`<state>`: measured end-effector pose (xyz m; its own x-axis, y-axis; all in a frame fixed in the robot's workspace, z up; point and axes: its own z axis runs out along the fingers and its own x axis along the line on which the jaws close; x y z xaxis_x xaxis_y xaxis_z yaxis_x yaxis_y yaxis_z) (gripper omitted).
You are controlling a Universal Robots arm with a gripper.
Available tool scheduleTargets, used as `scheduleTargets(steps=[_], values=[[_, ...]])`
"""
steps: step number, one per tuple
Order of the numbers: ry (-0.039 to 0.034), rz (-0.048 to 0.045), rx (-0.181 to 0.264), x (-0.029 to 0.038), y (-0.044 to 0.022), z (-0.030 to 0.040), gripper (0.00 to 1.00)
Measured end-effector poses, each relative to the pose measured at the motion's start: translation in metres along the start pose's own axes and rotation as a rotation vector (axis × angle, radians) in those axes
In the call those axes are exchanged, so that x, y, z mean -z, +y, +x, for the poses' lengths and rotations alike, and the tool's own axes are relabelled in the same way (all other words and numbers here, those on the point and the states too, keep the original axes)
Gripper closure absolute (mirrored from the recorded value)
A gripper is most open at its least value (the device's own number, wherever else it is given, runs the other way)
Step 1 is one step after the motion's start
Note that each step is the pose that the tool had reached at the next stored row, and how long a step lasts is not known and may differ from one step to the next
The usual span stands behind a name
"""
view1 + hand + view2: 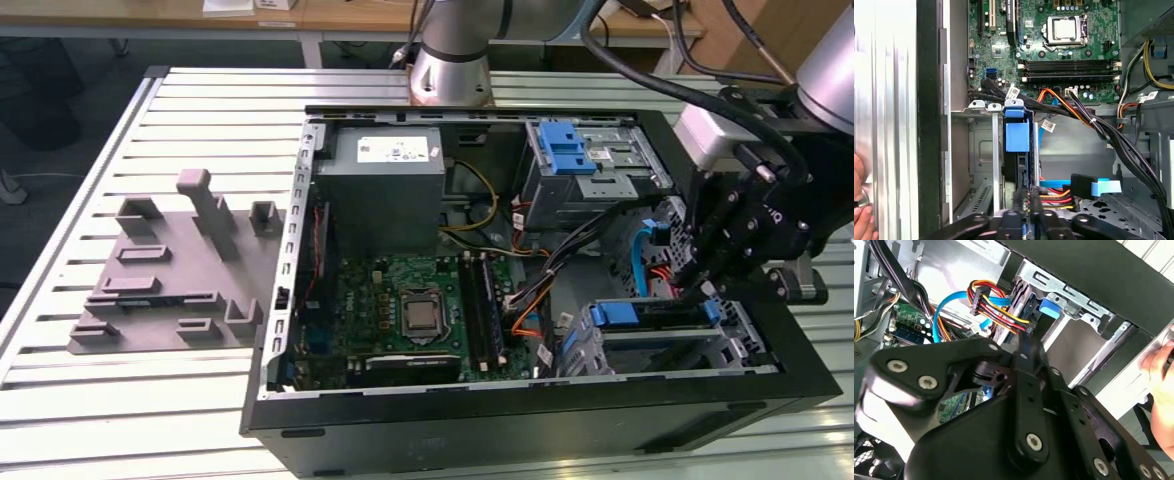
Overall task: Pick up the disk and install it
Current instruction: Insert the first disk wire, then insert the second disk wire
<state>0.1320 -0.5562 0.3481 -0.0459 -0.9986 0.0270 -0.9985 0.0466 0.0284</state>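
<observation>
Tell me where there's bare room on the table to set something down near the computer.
The slatted table is bare between the grey fixture block and the far edge, and in front of that block. Inside the open case it is crowded: cables, motherboard, and the gripper at the drive cage.

no legible text, white sticker on grey box (print unreadable)

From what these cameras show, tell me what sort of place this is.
Likely a robotics lab or test bench for computer assembly. An open computer case with its motherboard exposed lies on a slatted aluminium table, a robot arm's gripper reaches into it, and wooden desks stand behind.
</observation>
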Motion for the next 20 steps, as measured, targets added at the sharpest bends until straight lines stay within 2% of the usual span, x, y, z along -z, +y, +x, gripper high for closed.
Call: scheduleTargets(steps=[1, 2, 3, 20], values=[[0.0000, 0.0000, 0.000, 0.0000, 0.0000, 0.0000, 0.85], [0.0000, 0.0000, 0.000, 0.0001, 0.0000, 0.0000, 0.85], [0.0000, 0.0000, 0.000, 0.0001, 0.0000, 0.0000, 0.89], [0.0002, 0.0000, 0.000, 0.0007, 0.0002, 0.0001, 0.89]])
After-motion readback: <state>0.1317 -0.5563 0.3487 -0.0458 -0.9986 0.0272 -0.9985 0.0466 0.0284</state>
